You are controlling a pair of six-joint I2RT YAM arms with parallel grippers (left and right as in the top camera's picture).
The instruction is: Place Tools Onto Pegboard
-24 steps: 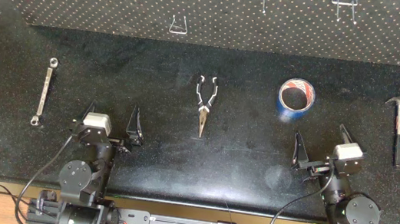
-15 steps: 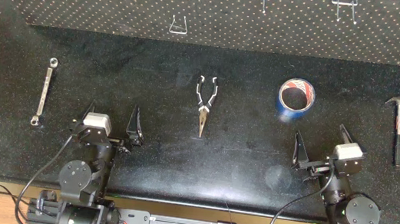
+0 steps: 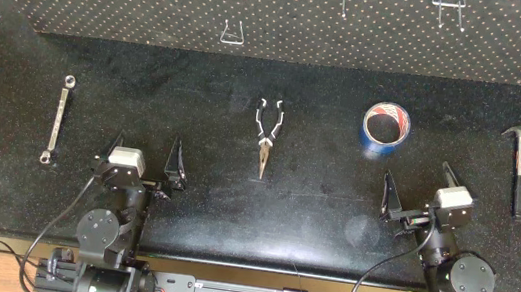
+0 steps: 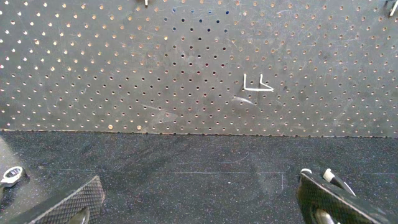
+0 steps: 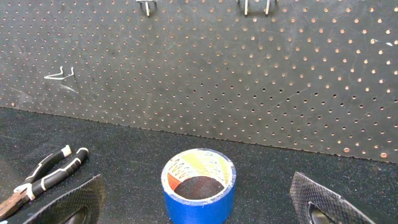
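Both left pincer and right pincer gape wide among wrench, pliers, tape, hammer.

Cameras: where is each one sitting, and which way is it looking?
Top view: overhead, looking down at the table; both arms, left pincer and right pincer show.
Left wrist view: on left arm, facing the pegboard; own fingers show.
Right wrist view: on right arm, facing pegboard and tape; own fingers show.
Shared: both wrist views see one wire hook.
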